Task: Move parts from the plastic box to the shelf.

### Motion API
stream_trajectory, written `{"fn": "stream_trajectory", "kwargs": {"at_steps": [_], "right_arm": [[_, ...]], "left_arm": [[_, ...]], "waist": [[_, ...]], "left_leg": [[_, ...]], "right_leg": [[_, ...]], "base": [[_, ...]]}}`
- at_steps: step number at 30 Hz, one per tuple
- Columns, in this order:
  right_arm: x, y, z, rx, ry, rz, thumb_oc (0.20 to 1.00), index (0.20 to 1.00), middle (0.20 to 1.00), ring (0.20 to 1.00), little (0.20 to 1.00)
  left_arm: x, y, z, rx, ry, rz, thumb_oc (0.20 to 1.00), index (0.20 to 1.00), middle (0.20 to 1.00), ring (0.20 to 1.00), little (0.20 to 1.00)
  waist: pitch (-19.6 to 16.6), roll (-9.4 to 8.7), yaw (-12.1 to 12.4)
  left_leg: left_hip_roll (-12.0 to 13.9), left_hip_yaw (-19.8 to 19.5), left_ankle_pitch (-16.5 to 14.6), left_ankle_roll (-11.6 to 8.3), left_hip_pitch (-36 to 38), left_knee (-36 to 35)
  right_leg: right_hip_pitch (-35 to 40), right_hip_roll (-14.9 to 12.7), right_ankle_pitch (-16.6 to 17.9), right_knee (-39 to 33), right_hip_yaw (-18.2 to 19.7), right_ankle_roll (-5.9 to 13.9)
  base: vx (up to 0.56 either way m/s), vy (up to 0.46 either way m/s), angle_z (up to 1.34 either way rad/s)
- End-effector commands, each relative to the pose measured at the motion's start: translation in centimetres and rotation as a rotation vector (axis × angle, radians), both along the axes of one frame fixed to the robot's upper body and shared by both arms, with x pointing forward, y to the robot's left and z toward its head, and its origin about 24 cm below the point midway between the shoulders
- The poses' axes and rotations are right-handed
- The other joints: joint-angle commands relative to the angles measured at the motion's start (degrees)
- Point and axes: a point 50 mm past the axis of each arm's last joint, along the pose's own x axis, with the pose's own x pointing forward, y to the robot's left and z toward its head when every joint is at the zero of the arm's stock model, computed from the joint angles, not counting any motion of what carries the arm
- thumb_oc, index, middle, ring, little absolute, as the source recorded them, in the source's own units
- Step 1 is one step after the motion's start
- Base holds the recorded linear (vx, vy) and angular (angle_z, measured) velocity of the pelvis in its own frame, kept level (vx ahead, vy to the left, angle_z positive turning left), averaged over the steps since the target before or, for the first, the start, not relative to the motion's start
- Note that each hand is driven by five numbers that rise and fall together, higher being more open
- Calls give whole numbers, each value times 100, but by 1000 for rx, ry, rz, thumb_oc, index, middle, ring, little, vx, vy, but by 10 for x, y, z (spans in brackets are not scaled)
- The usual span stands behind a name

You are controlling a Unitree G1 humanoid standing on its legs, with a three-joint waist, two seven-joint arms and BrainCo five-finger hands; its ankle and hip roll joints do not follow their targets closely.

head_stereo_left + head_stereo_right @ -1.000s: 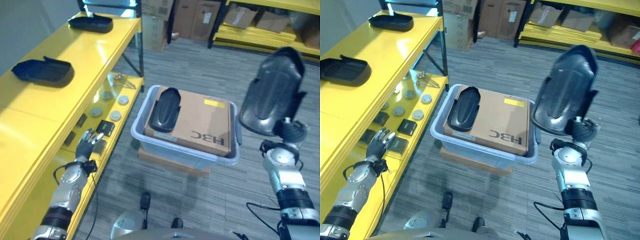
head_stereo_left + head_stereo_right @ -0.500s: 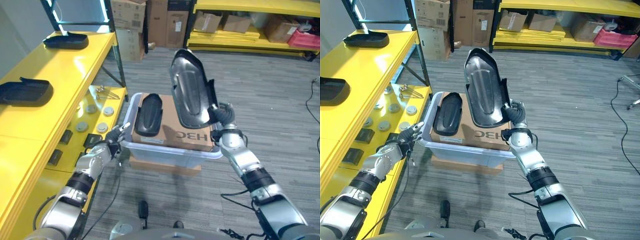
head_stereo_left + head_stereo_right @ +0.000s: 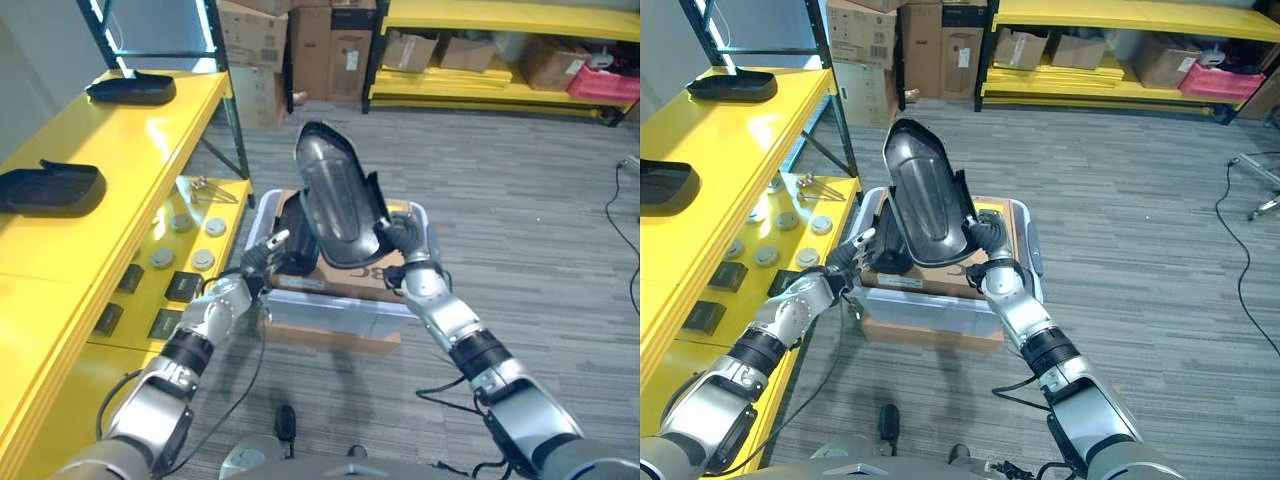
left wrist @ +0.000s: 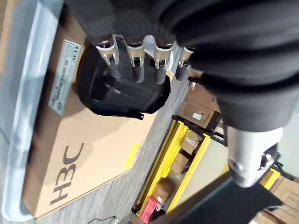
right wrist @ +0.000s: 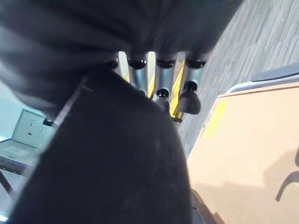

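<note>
Cardboard boxes (image 3: pixel 300 45) stand on the grey floor (image 3: pixel 520 190) at the back beside a far yellow rack (image 3: pixel 1120 20) loaded with more cartons (image 3: pixel 1035 48), among them a red bin (image 3: pixel 1205 78), while a black cable (image 3: pixel 1240 215) trails across the floor.

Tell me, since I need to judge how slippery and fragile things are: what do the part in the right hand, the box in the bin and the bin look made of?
The black part held up by the right hand looks like moulded plastic, glossy with light streaks. The box looks like plain matte brown cardboard. The bin seems pale grey, slightly translucent plastic with a rolled rim.
</note>
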Motion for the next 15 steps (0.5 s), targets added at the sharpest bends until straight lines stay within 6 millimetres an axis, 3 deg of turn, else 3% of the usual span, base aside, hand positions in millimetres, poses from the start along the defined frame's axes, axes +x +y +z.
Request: {"fn": "stream_trajectory", "kwargs": {"at_steps": [1,15], "right_arm": [[15,12,29,44,-111,32,200,200,200,200,200],[11,25,19,48,-73,72,200,200,200,200,200]], "left_arm": [[12,-26,23,-32,-89,-49,1000,1000,1000,1000,1000],[10,-43,45,-90,-221,-76,1000,1000,1000,1000,1000]], "waist": [[-534,-122,248],[-582,-127,252]], "left_leg": [[-60,-30,-964,-68,330,213],[-96,-83,-985,-48,408,153]], "right_leg": [[-559,-268,-3,180,-38,383],[-494,-267,-41,153,-65,377]], "base": [[0,0,0],[0,0,0]]}}
